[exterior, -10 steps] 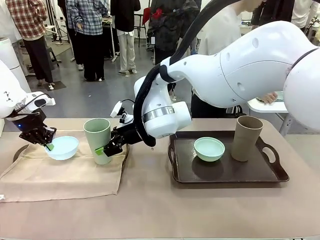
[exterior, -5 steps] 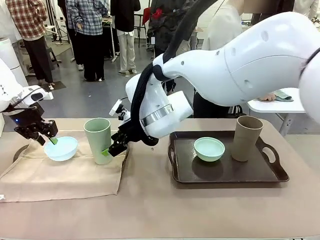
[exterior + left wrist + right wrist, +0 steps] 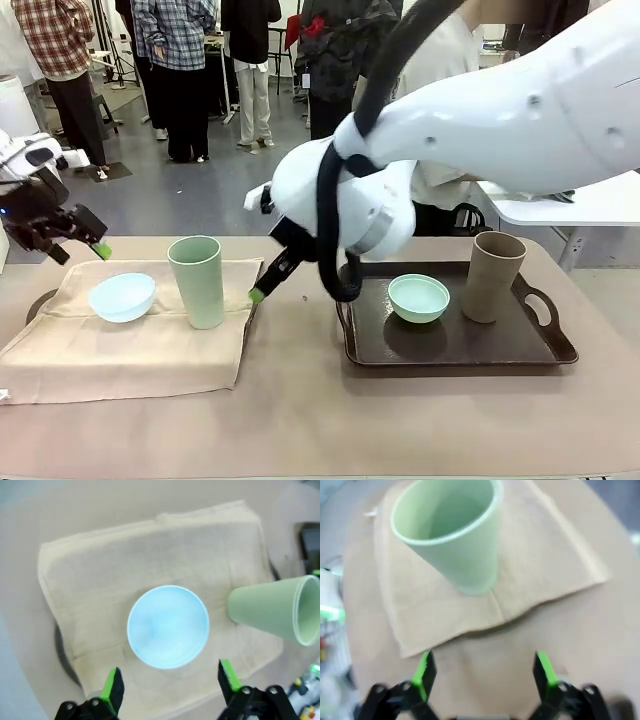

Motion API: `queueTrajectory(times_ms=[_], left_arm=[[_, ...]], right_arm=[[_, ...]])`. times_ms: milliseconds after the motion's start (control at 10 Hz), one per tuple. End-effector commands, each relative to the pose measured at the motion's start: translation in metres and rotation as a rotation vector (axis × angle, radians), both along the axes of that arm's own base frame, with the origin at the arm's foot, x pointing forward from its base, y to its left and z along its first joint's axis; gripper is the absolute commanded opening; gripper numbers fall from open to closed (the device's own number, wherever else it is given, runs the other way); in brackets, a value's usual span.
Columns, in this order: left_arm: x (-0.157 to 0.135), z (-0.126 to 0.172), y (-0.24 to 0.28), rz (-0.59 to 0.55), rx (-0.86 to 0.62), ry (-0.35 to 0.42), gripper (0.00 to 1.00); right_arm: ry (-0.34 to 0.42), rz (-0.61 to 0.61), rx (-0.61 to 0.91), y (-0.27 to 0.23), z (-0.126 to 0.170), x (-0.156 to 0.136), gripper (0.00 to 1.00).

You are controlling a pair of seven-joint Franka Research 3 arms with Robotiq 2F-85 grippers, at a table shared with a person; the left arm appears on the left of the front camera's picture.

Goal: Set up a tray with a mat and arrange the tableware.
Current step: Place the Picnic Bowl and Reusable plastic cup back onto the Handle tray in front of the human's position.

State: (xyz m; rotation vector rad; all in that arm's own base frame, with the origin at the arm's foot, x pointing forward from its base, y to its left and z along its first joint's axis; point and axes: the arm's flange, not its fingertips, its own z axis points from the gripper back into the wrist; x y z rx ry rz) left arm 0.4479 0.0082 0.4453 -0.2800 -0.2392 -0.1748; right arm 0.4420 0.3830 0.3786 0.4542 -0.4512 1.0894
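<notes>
The left gripper (image 3: 170, 676) hangs with its two green-padded fingers spread wide and nothing between them, above the pale blue bowl (image 3: 122, 297). In the front view it is up and to the left of that bowl, clear of it. The bowl sits upright on the left part of the beige mat (image 3: 120, 355). The light green cup (image 3: 196, 281) stands upright on the same mat, just to the bowl's right and not touching it. A dark rim (image 3: 36, 305) shows from under the mat's left edge. The right gripper (image 3: 484, 669) is also spread and empty. It is low over the brown table (image 3: 320, 420), just off the mat's right edge, near the light green cup and apart from it. Farther right lies the dark brown tray (image 3: 450, 350). The mint green bowl (image 3: 419, 298) sits near the tray's middle. The tan-brown cup (image 3: 493, 276) stands upright beside that bowl, toward the tray's right handle, with a small gap between the two.
</notes>
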Motion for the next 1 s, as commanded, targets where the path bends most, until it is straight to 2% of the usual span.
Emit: queueTrajectory(times_ms=[0,200,400,500,700,800,900], left_arm=[[-0.014,0.042,-0.006,-0.090,0.021,-0.058,1.00],[-0.013,0.082,-0.023,-0.127,0.106,-0.052,1.00],[-0.010,0.114,-0.050,-0.147,0.202,-0.070,1.00],[-0.007,0.126,-0.061,-0.179,0.209,-0.102,1.00],[-0.005,0.147,-0.073,-0.194,0.227,-0.115,1.00],[-0.007,0.155,-0.074,-0.158,0.238,-0.114,1.00],[-0.010,0.142,-0.073,-0.205,0.203,-0.133,1.00]], right_arm=[[0.081,-0.205,-0.089,-0.008,0.076,-0.010,1.00],[0.122,-0.437,-0.173,-0.032,0.127,-0.017,1.00],[0.184,-0.601,-0.311,-0.060,0.161,-0.036,1.00],[0.225,-0.660,-0.375,-0.068,0.172,-0.045,1.00],[0.254,-0.692,-0.406,-0.069,0.196,-0.070,1.00],[0.249,-0.680,-0.397,-0.068,0.207,-0.083,1.00],[0.214,-0.698,-0.414,-0.079,0.186,-0.068,1.00]])
